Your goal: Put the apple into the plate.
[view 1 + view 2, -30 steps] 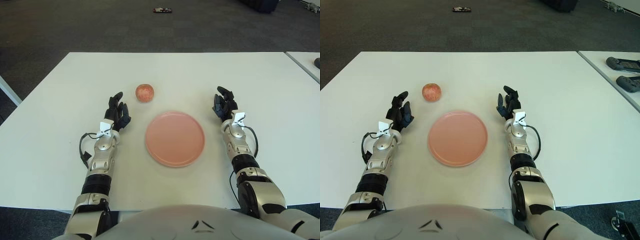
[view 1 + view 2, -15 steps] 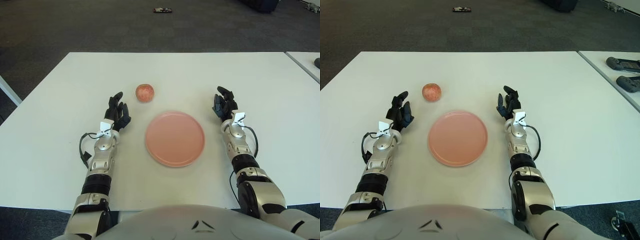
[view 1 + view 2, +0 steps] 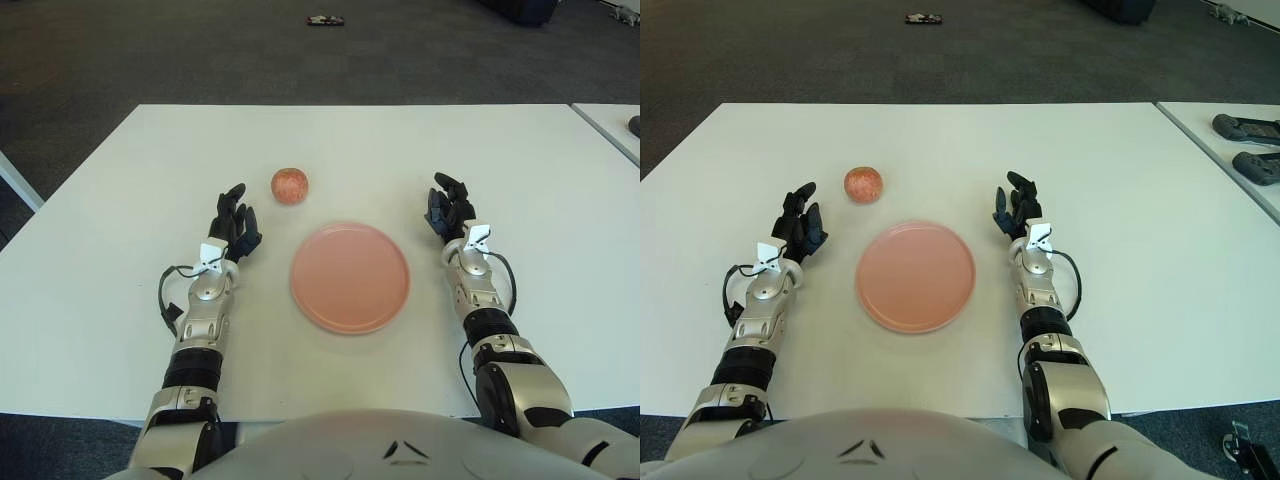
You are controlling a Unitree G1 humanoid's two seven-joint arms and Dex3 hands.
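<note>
White table (image 3: 120,300): apple (image 3: 289,185) behind pink plate (image 3: 350,277), untouched.
L hand (image 3: 234,228) & R hand (image 3: 448,212) flank plate, fingers relaxed, empty.

Even, diffuse overhead lighting, bright on the white table (image 3: 420,150) and dimmer on the dark floor beyond its far edge. Shadows are faint and soft: a thin dark rim hugs the near edge of the plate (image 3: 350,277), a small patch lies under the apple (image 3: 289,185), and narrow ones trail beside both forearms. No hard glare; only mild sheen on the metallic arm housings near the table's near edge. Focus is sharp from the near edge to the far corners. The table's far edge reads straight, with little visible bending.
</note>
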